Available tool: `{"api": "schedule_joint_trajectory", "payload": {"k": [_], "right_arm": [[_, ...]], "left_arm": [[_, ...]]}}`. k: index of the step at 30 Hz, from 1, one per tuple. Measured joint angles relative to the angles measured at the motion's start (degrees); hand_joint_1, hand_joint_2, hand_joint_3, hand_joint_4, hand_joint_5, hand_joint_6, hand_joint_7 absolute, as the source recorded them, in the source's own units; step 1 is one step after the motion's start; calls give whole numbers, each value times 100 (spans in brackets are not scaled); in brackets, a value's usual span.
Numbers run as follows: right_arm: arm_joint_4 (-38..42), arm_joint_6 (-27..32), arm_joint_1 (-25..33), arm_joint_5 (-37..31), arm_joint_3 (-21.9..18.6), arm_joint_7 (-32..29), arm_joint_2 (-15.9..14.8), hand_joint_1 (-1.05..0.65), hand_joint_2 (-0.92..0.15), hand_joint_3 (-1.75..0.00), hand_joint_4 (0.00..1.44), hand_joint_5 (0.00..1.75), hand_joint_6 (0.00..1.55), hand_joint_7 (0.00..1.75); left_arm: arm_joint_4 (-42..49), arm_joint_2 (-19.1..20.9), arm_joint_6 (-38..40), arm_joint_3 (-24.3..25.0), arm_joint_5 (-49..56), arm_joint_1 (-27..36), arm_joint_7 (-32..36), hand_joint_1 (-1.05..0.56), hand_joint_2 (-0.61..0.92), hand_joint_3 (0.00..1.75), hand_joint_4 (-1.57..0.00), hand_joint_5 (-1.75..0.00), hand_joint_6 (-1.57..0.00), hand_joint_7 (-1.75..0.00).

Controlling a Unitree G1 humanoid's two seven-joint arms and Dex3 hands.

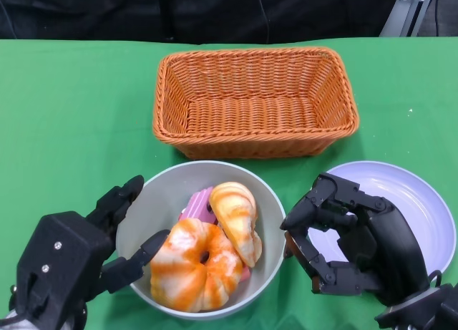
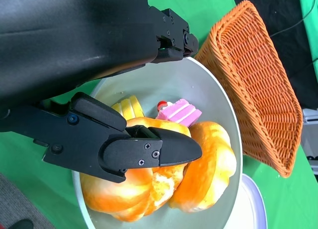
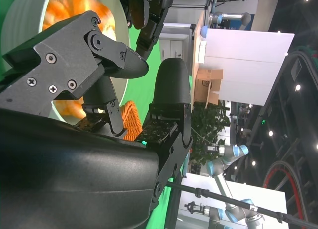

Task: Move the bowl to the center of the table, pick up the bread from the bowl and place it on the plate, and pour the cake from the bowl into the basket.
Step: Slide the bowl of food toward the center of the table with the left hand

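A grey bowl (image 1: 172, 190) stands near the table's front centre, just before the wicker basket (image 1: 254, 54). In it lie a ring-shaped orange bread (image 1: 197, 269), a croissant-like bread (image 1: 236, 215) and a pink cake slice (image 1: 199, 207) partly under them. My left hand (image 1: 79, 262) straddles the bowl's left rim, its thumb (image 2: 149, 149) inside over the ring bread (image 2: 129, 194) and its fingers outside the wall. Right of the bowl, my right hand (image 1: 351, 237) hovers over the near-left part of the white plate (image 1: 422, 201), fingers nearly closed and holding nothing.
The empty basket (image 2: 258, 80) sits close behind the bowl (image 2: 198, 85), with only a small gap. The plate lies to the bowl's right. Green cloth extends bare to the left and far right. Behind the table's far edge is a dark backdrop.
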Motion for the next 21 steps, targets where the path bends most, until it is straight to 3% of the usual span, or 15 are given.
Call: {"api": "schedule_joint_trajectory", "payload": {"k": [21], "right_arm": [[-124, -67, -45, 54, -19, 18, 1, -9, -47, -108, 74, 160, 69, 125]], "left_arm": [[-30, 5, -102, -111, -227, 163, -245, -74, 92, 46, -10, -1, -10, 0]]}}
